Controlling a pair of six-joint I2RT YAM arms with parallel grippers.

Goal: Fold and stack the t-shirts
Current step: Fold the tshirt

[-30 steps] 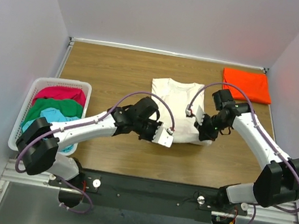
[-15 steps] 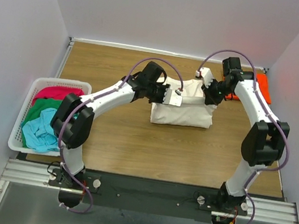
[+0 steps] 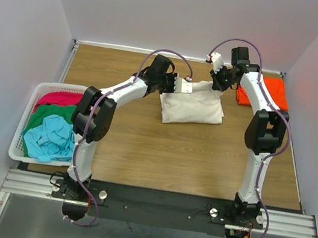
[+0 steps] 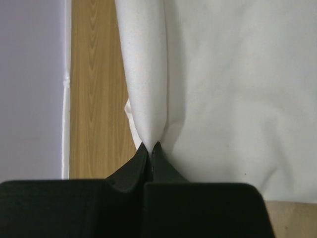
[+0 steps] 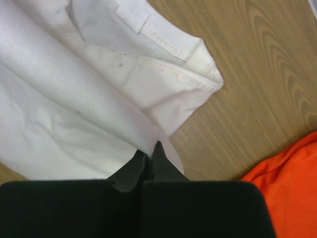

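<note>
Saw left claw (image 4: pixel 150 148) and right claw (image 5: pixel 147 151) both clamped on white shirt (image 3: pixel 193 105) edge. Seemed best: lower evenly, match corners, then release.

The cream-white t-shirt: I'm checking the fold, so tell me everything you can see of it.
The cream-white t-shirt is plain soft cloth, lightly creased, with stitched hems showing in the right wrist view. It lies doubled over at the far middle of the wooden table, its near part on the wood. The left gripper is shut on its far left corner and the right gripper on its far right corner, holding that edge up. Bare wood separates it from the orange t-shirt.
</note>
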